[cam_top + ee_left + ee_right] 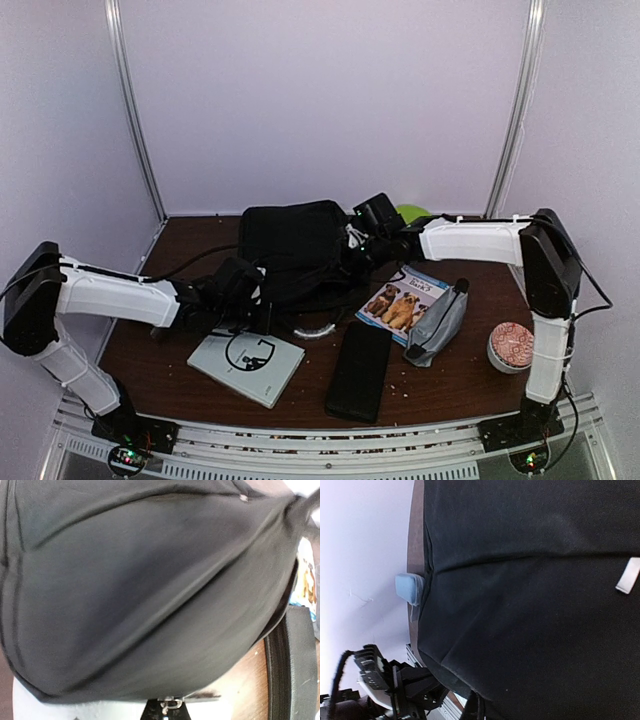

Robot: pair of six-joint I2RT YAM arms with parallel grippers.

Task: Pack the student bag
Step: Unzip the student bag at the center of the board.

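Stretched low inward, left pincer [240,287] and right pincer [372,238] pinch the student bag [292,240].

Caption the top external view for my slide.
Left arm and right arm meet at the black student bag; white book, dog booklet, black case and grey pouch lie in front.

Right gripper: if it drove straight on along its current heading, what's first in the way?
The large black soft fabric student bag. The right gripper points at it, and its fabric fills the right wrist view, so contact looks immediate or already made; depth is unclear.
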